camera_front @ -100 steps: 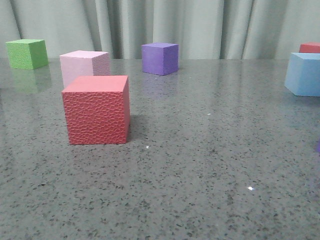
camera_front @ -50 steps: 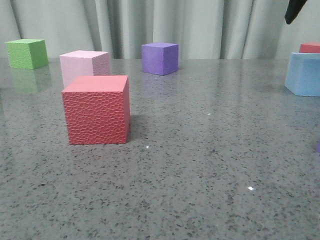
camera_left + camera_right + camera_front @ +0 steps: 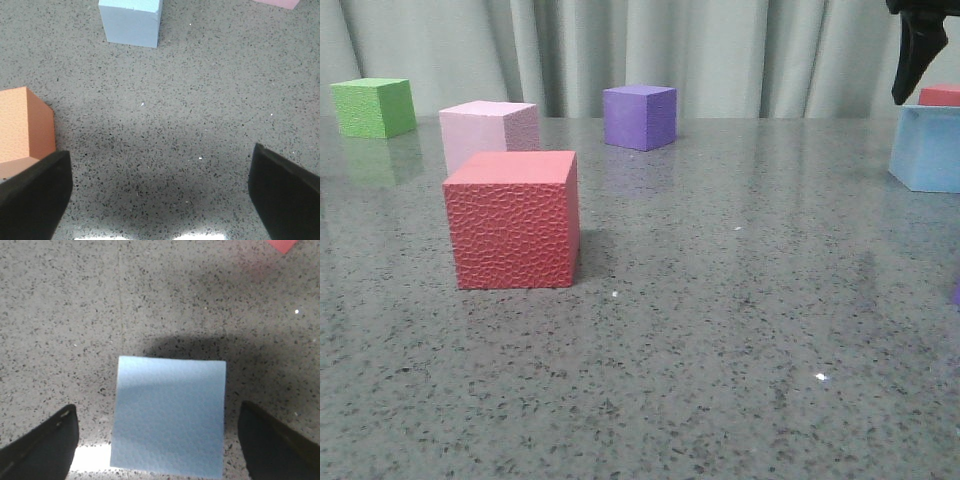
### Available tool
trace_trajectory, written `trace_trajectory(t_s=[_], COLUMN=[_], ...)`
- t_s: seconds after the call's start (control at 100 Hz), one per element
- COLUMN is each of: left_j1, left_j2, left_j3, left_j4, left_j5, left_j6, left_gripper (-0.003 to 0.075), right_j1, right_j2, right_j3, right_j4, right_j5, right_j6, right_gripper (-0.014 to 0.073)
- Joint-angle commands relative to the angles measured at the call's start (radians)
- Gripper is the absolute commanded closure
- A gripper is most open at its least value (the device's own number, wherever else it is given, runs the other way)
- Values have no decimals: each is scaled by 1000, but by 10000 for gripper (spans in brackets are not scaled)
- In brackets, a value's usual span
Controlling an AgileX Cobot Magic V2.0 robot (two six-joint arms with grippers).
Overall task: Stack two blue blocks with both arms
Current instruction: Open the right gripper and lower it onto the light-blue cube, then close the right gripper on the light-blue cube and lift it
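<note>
Blue blocks are the work pieces. One light sky-blue matte foam cube (image 3: pixel 169 415) sits on the speckled grey stone table (image 3: pixel 720 330), directly under my right gripper (image 3: pixel 157 440), whose jaws stand wide apart with the cube centred between them and touching neither. In the front view this cube (image 3: pixel 928 148) is at the table's far right edge, with the gripper's black finger (image 3: pixel 912 62) above it. My left gripper (image 3: pixel 160 195) is also spread wide over bare table and holds nothing; a second sky-blue cube (image 3: pixel 131 21) lies well ahead of it, and an orange-red textured cube (image 3: pixel 22 127) sits just beside one finger.

Recommended procedure, in my judgement:
1. Descend straight, keeping the right fingers parallel to the cube's side faces.
2. Close gently; foam compresses.
3. Steer the left arm clear of the orange-red cube.

No brands, labels or writing are legible.
</note>
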Motion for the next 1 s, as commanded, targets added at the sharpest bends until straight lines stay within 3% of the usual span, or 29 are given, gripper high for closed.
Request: trace_trajectory(t_s=[0.0,0.59,0.84,0.99], left_j1=[2,2,2,2], left_j2=[4,4,4,4], left_j3=[-38,-38,-38,-38], left_j4=[-10,-10,-10,-10], left_j5=[-52,-52,-52,-52], left_j6=[1,1,1,1], left_gripper=[38,38,38,38], right_j1=[-5,-5,-5,-5], right_j2=[-17,66,66,66], right_j3=[-37,-40,-40,-47], right_j4=[-8,-11,-11,-11], right_j5=[-46,-39,-29,-17], right_j6=[-2,-2,-2,-2], right_gripper=[-42,-34,175,194])
